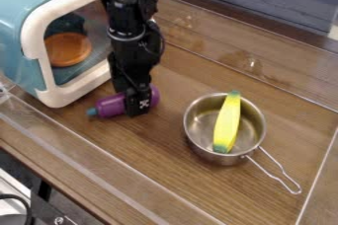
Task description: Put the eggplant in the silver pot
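Wooden table (158, 160): its near edge runs diagonally across the lower left, with dark gear below it. A pale band rims the top surface along the left and right sides. A grey wall closes off the far side, upper right.

Open room: a broad bare stretch of wood lies right of and behind the pot (224, 130), and another strip in front of the eggplant (123, 104) toward the near edge. The left is crowded: the teal-and-cream toy microwave (34, 41) stands there with its mouth open and an orange disc (67, 48) inside.

The black arm comes down from the top, gripper (128, 99) pointing straight down over the eggplant, jaws closed around its middle.

Eggplant: small, glossy purple, oblong, lying on its side on the wood just in front of the microwave, green stem cap at its left end. It is apart from the pot, with a gap of bare table between.

Pot: round shiny steel, with a thin wire handle (278, 173) reaching toward the lower right. A long yellow banana toy (228, 122) rests across it, tilted over the rim.
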Controlling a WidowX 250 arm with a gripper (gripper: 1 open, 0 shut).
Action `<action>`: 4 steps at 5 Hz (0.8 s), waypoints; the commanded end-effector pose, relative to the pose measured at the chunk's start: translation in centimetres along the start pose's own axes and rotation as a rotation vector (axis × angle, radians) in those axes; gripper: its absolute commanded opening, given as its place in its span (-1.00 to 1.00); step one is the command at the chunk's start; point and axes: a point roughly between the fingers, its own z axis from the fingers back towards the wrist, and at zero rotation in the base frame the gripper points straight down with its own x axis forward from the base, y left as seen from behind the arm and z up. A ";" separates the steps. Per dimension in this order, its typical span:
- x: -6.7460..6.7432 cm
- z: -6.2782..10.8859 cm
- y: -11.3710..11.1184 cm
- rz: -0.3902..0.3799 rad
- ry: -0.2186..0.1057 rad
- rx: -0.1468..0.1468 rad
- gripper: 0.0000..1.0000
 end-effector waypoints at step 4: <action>0.3 0.6 0.7 0.004 -0.015 0.013 -1.00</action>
